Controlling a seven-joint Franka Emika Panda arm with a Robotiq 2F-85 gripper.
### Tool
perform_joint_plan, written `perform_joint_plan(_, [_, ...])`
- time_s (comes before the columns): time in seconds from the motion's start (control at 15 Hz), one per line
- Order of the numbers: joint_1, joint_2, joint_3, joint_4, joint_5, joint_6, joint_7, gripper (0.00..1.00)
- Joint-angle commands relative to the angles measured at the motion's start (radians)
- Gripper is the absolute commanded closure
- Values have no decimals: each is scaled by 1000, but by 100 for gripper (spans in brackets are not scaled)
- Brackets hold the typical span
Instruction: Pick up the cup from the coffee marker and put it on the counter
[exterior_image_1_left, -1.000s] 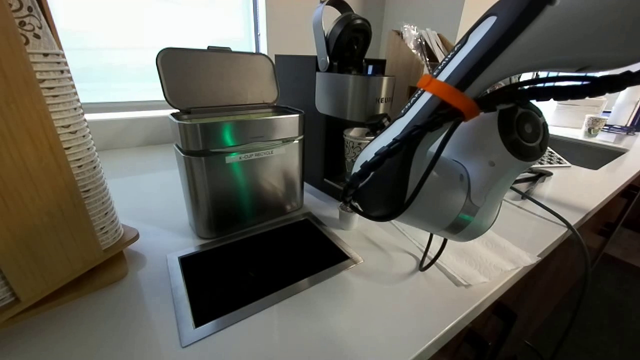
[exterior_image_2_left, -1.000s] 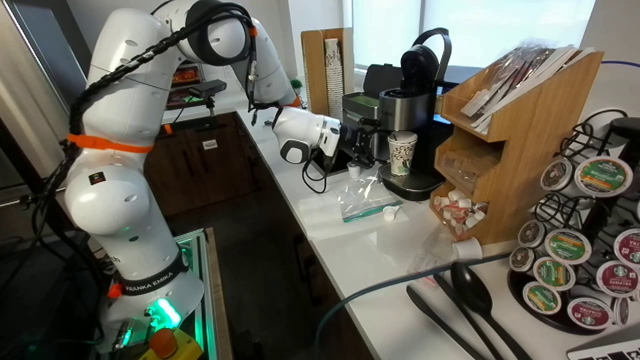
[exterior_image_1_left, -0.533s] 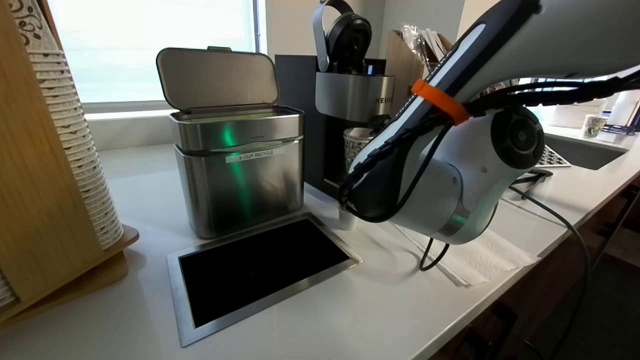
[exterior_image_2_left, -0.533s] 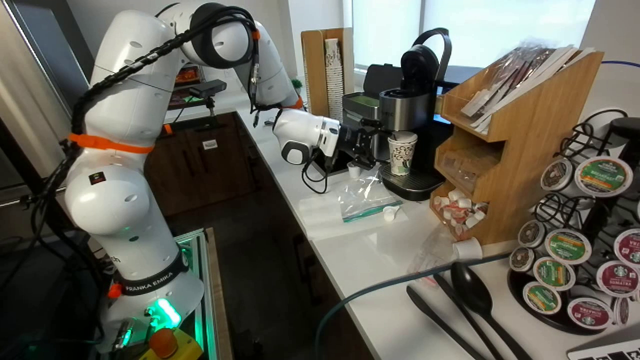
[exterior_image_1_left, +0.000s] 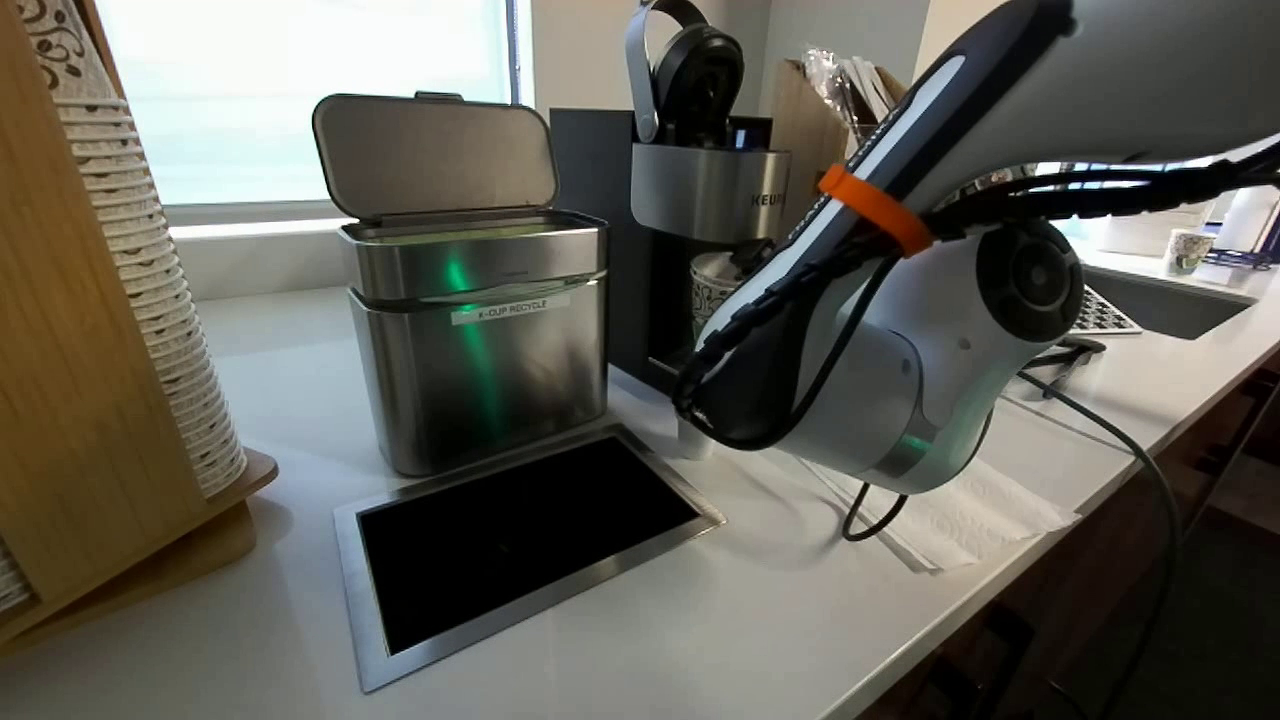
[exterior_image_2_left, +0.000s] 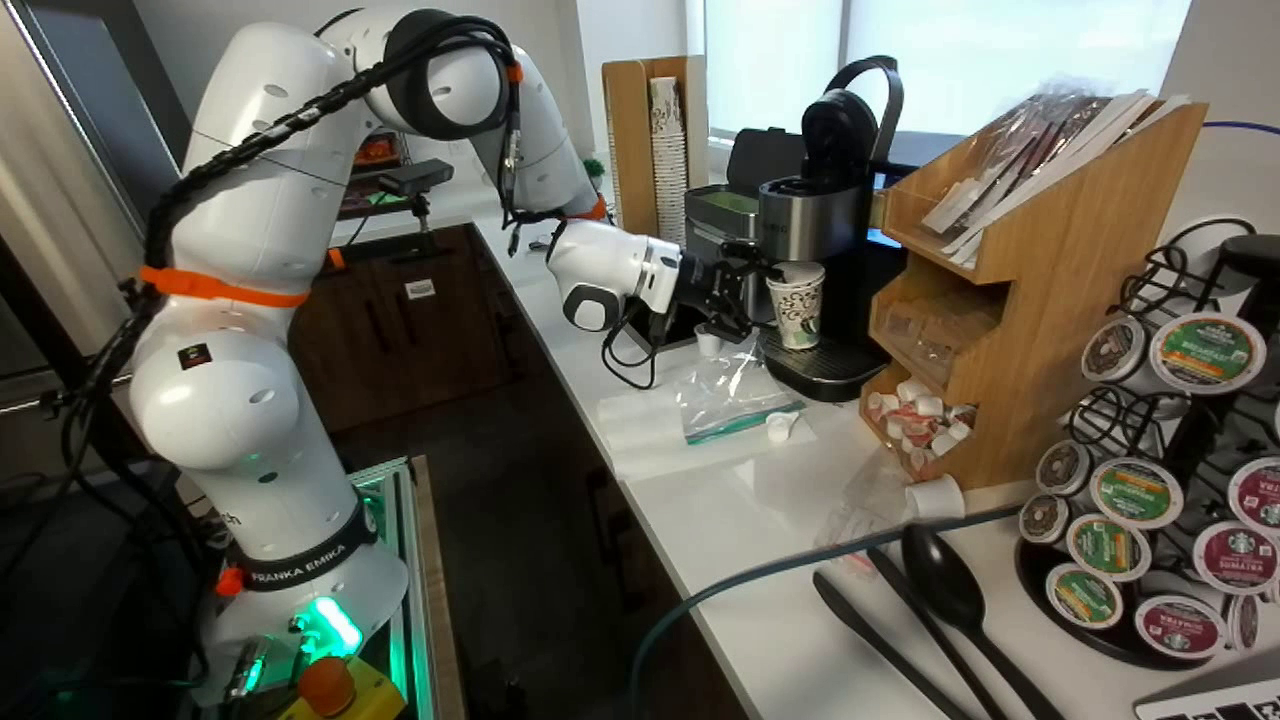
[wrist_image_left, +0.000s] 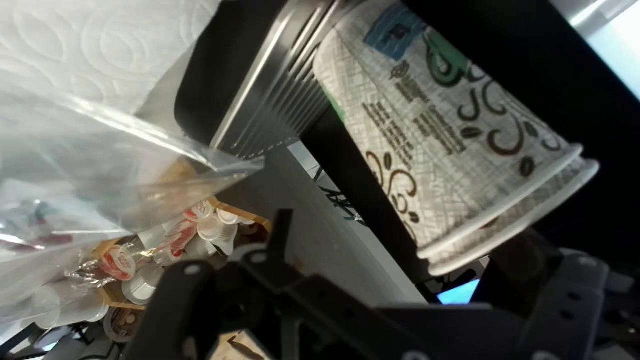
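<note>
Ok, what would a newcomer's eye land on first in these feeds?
Likely the white arm, stretched over the counter in both exterior views. Next, the patterned cup at the coffee machine, large in the wrist view. Then the colourful pods, at the right of an exterior view.

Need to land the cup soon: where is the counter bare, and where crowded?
Bare: the counter between the dark panel and front edge; between bin and cup rack; and between towel and dark cable. Crowded: in front of the coffee maker, with that towel, a bag and small white tubs; and beside the pod rack, with black utensils.
</note>
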Motion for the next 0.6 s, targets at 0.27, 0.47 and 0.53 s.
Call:
perform_joint_plan(0.27, [-16,37,-6,64,86,-47,-36,42])
perform_joint_plan(0.47, [-13,26,-1,64,107,-43,-35,65])
perform_joint_plan(0.53, [-12,18,2,57,112,-43,-35,73])
